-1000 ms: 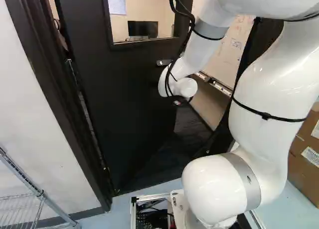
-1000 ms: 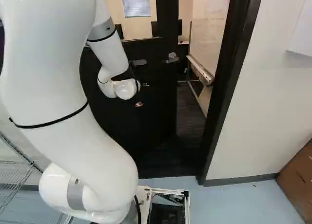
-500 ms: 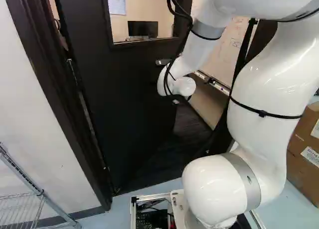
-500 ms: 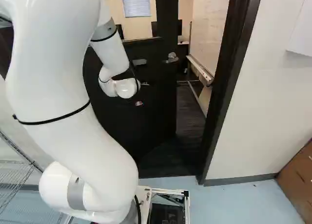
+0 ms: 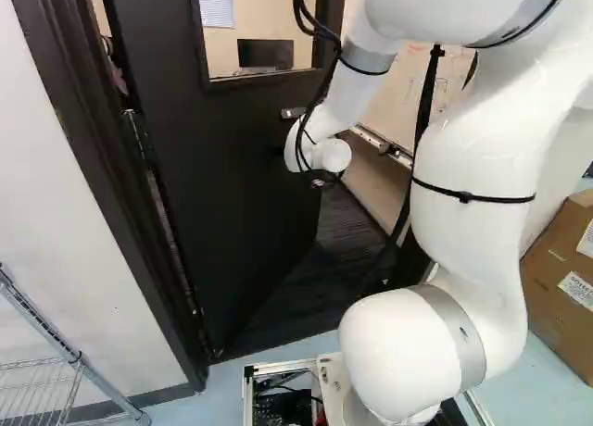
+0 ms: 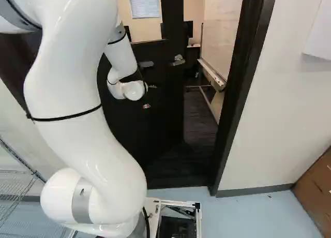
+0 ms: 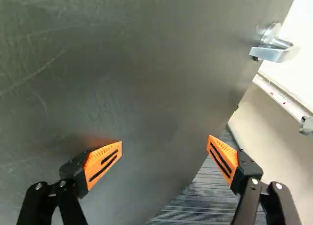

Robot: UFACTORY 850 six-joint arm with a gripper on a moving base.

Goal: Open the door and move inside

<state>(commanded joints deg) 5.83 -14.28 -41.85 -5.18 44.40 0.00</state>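
Held wide open, the claw (image 5: 321, 179) is placed before the face of the dark door (image 5: 241, 167), and nothing is gripped between its orange pads (image 7: 105, 160). One pad is seen against the door's face, the other against the striped dark floor (image 7: 203, 200) past the door's free edge. Whether the door is touched by either finger cannot be told. The silver lever handle (image 6: 178, 60) is set near that free edge, ahead of the claw and off to one side, and is left ungripped.

The door is swung partly open. Beside it, in the right base view, an opening is bounded by the dark door frame (image 6: 243, 83), and through it a whiteboard (image 6: 223, 31) with a ledge can be seen. Through the door's window (image 5: 218, 42) a black monitor (image 5: 266, 54) is shown.

Outside the doorway, the blue floor (image 6: 248, 212) is exposed. A cardboard box (image 5: 565, 269) is partly hidden by the arm at the right of the left base view; a wire rack (image 5: 69, 359) is seen at its left.
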